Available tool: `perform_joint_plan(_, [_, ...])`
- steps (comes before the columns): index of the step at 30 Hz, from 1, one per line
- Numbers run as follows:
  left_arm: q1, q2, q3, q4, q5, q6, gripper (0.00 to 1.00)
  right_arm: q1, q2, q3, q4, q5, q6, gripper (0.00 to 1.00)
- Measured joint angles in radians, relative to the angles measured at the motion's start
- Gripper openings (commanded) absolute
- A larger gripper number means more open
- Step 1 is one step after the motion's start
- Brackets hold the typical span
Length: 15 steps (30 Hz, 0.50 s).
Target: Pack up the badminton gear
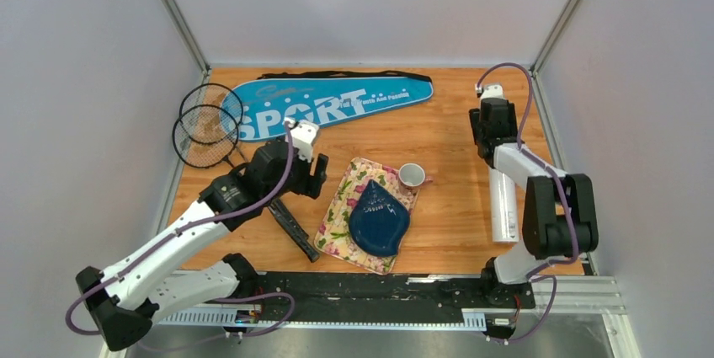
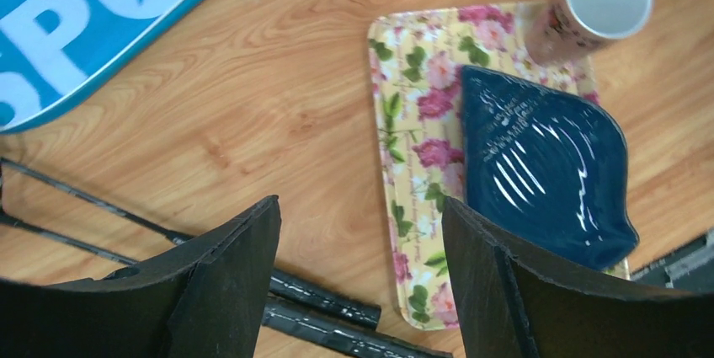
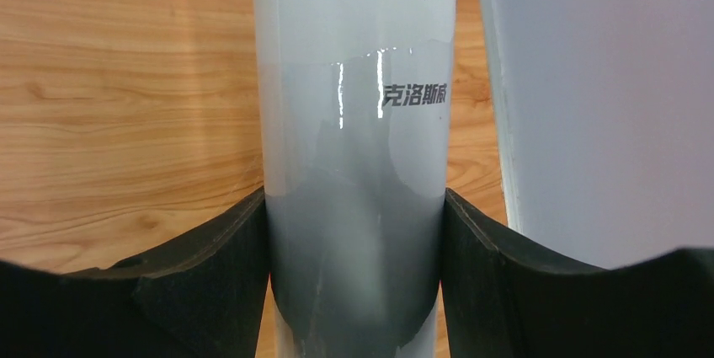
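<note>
Two black rackets lie at the left, heads stacked, their handles ending beside the floral tray. The blue "SPORT" bag lies flat along the back. My left gripper hangs open above bare wood just past the handle ends, holding nothing; in the top view this left gripper is left of the tray. The long white tube lies along the right side, and my right gripper is shut on it, a finger pressed to each side. From above, the tube runs toward the near edge from the right gripper.
A floral tray carries a dark blue plate at the table's middle, with a small white cup at its far corner. The enclosure wall stands close to the tube's right. The arm rail runs along the near edge.
</note>
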Motion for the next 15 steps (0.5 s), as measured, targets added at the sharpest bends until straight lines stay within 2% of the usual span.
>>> perform_joint_plan(3, [0.108,-0.049,-0.034,0.005,0.033,-0.021,0.79,-0.093,0.122,0.067,-0.011,-0.089,-0.023,0.24])
perform_joint_plan(6, [0.266,-0.048,-0.085,0.007,0.126,-0.056,0.79,-0.147,0.238,0.166,-0.038,-0.152,-0.042,0.28])
perform_joint_plan(11, [0.475,0.042,-0.149,0.039,0.323,-0.135,0.78,-0.163,0.316,0.235,-0.064,-0.194,-0.074,0.34])
perform_joint_plan(15, [0.619,0.100,-0.208,0.134,0.475,-0.237,0.78,-0.163,0.362,0.277,-0.114,-0.216,-0.093,0.39])
